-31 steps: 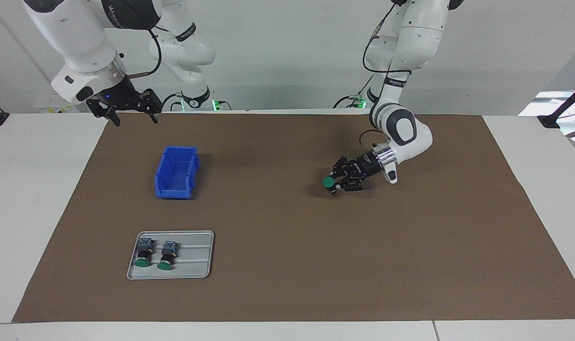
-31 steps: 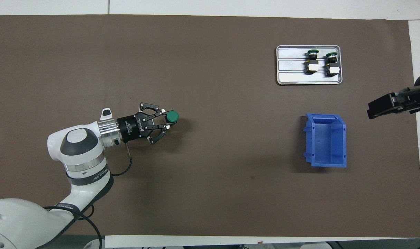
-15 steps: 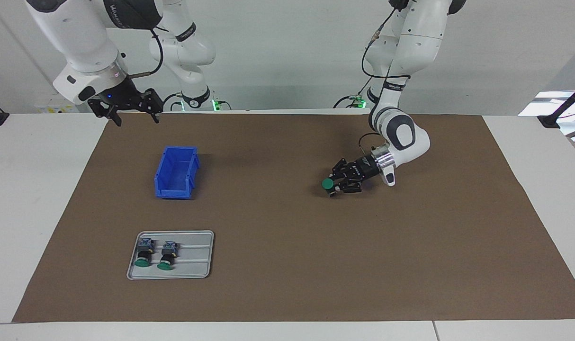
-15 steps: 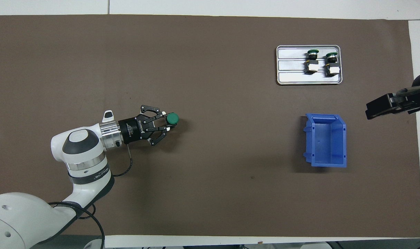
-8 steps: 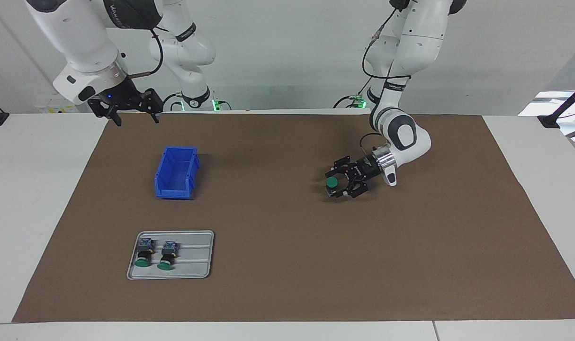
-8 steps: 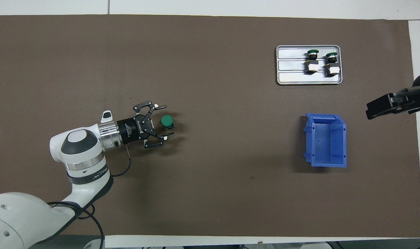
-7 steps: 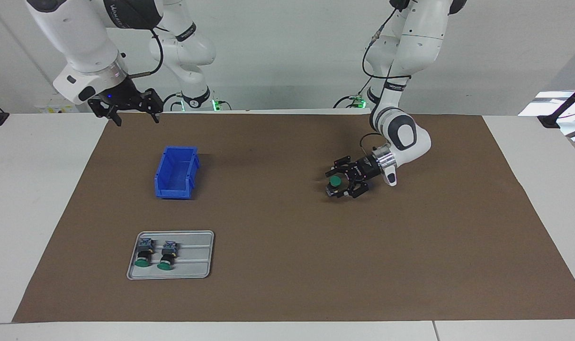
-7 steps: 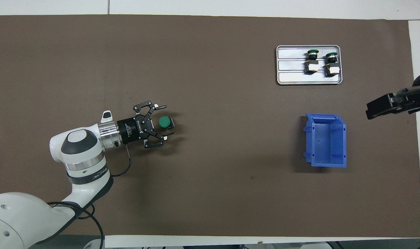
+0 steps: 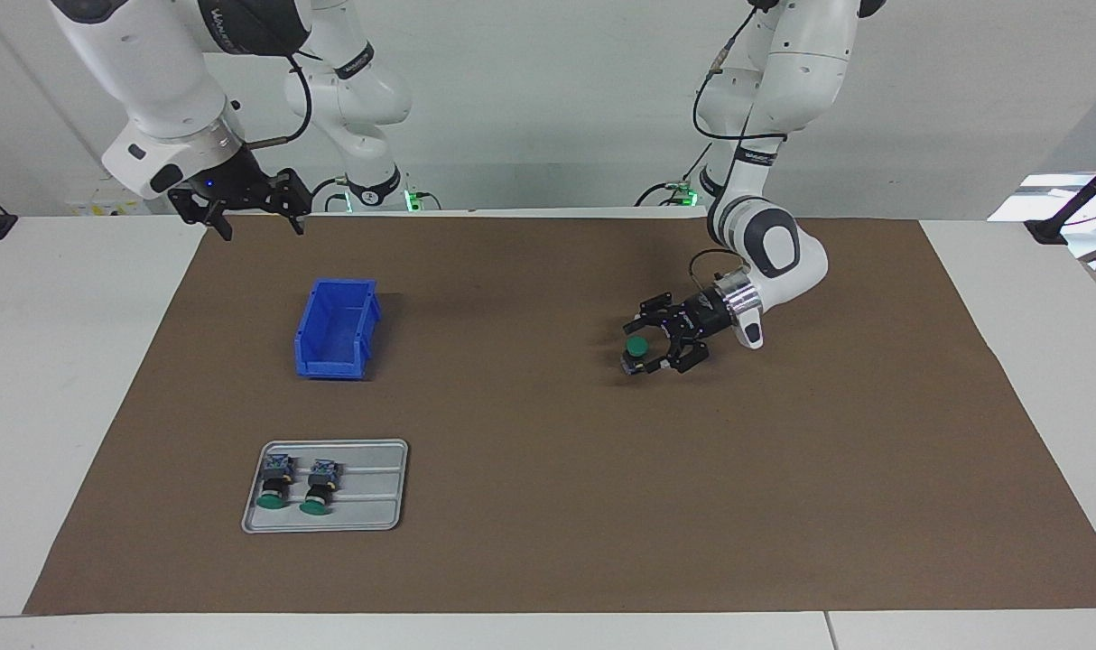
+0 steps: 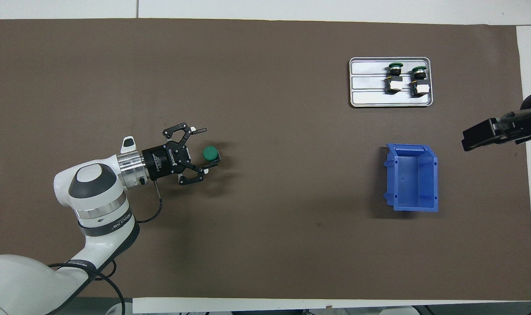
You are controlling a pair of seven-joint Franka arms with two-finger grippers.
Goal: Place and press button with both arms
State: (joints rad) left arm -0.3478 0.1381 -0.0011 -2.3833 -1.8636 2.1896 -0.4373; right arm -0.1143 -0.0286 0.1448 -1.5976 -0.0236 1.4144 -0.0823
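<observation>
Button [image 9: 636, 351] stands upright on the tabletop [image 9: 548, 542], green cap up, toward the left arm's end. Left end effector [image 9: 654, 344] sits low around it, fingers spread, not gripping. Right end effector [image 9: 238, 209] waits raised over the corner nearest its base; its fingers are open.

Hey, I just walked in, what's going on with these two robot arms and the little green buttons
The left pincer is open around a green-capped button standing cap-up on the brown mat toward the left arm's end, so the button looks placed but not yet pressed. The right pincer waits in the air over the mat's edge at the right arm's end, its fingers open. Two more buttons lie in a grey tray, farther from the robots than the empty blue bin.
</observation>
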